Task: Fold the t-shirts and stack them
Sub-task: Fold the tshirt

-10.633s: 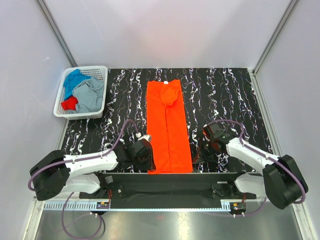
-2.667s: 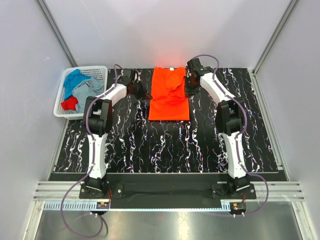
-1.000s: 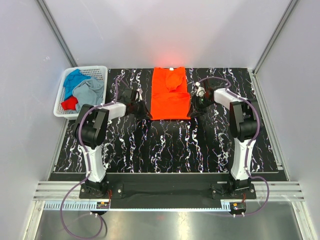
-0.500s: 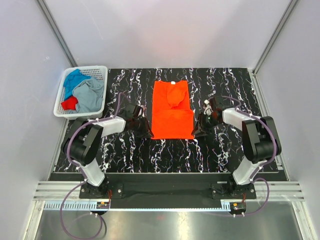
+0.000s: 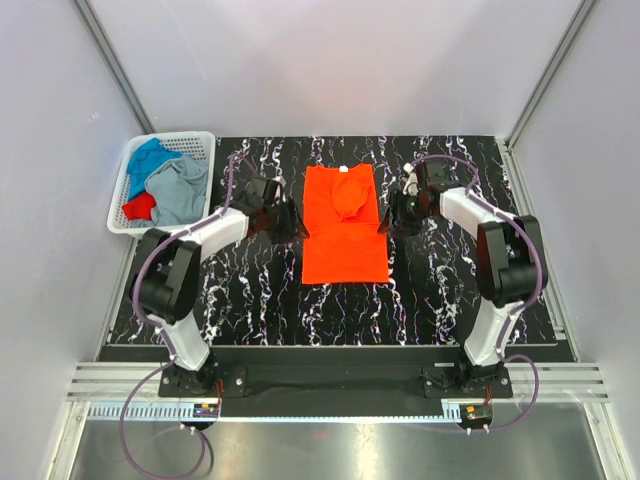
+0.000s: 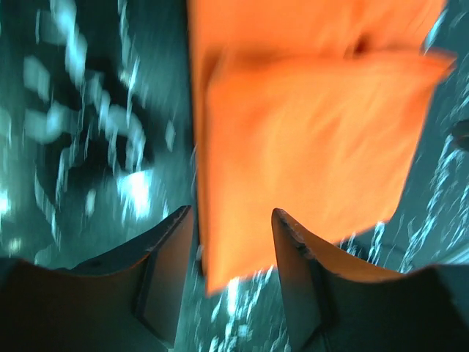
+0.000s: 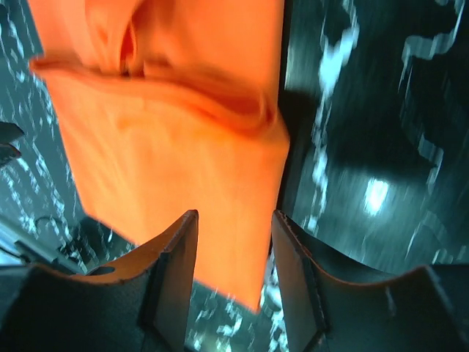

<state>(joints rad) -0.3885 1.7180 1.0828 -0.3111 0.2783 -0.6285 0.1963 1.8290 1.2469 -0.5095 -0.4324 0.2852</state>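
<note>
The orange t-shirt lies folded into a short rectangle on the black marbled table, its white neck label at the far end. My left gripper hovers open at the shirt's left edge and my right gripper open at its right edge. In the left wrist view the orange cloth lies beyond and below the open left gripper, with nothing pinched. In the right wrist view the shirt's folded corner shows under the open right gripper. Blue, grey and red shirts sit bunched in the basket.
A white lattice basket stands at the table's far left corner. Grey walls close in the table on three sides. Both arms reach from the near edge up along the shirt's two sides.
Both grippers have opened and let go of the orange shirt, then drawn back toward the far side. The folded shirt now lies a little nearer than one second ago.
</note>
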